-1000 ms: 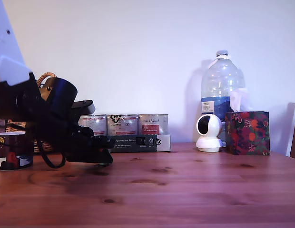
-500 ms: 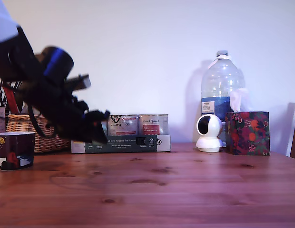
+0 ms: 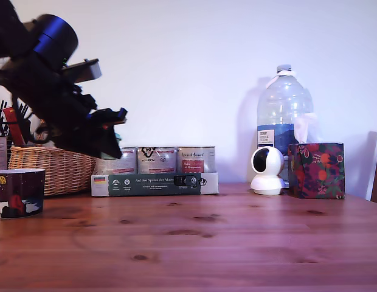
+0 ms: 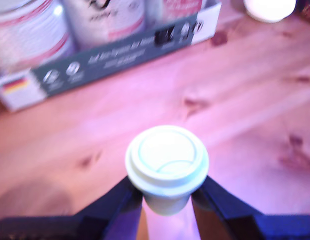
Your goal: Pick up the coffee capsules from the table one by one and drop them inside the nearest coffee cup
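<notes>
Gripping the coffee capsule (image 4: 166, 167) by its tapered body, rim outward, the gripper (image 4: 166, 202) hangs closed above the table (image 3: 237, 243), up-right of the coffee cup (image 3: 19, 192) in the exterior view, presumably for carrying.

- We see one dark arm at the exterior view's left, raised well clear of the worktop (image 3: 237, 243) and angled downward toward the exterior view's right.
- Its thick cylindrical joint sits highest, near the upper corner, with a blue sheen along the edge.
- The end effector (image 3: 113, 121) hangs at the arm's lower end — nose tilted down, dark cables looping beneath the body.
- In the wrist view we see the end effector (image 4: 167, 197) with two dark fingers (image 4: 115, 200) converging from either side.
- The jaws are closed on the tapered body of a coffee capsule (image 4: 166, 161) — its wide flat rim sits just above the fingertips.
</notes>
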Robot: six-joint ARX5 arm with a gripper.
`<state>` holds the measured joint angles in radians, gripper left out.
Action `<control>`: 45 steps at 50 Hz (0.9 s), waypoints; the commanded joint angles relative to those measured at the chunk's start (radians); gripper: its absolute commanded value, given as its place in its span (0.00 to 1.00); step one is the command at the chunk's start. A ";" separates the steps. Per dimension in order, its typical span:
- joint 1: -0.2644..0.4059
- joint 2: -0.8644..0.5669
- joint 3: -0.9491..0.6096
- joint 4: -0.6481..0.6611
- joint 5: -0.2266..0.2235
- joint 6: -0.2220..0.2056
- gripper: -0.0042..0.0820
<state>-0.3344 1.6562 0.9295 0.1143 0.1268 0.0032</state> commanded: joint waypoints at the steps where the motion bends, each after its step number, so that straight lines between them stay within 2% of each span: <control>1: 0.014 -0.029 -0.045 0.006 -0.016 -0.003 0.25; 6: 0.038 -0.072 -0.086 0.002 -0.034 -0.003 0.25; 15: 0.093 -0.156 -0.144 -0.019 -0.040 -0.005 0.25; 29: 0.191 -0.257 -0.156 -0.087 -0.085 -0.005 0.25; 45: 0.277 -0.271 -0.156 -0.094 -0.084 -0.003 0.25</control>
<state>-0.0643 1.3880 0.7952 0.0086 0.0433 0.0029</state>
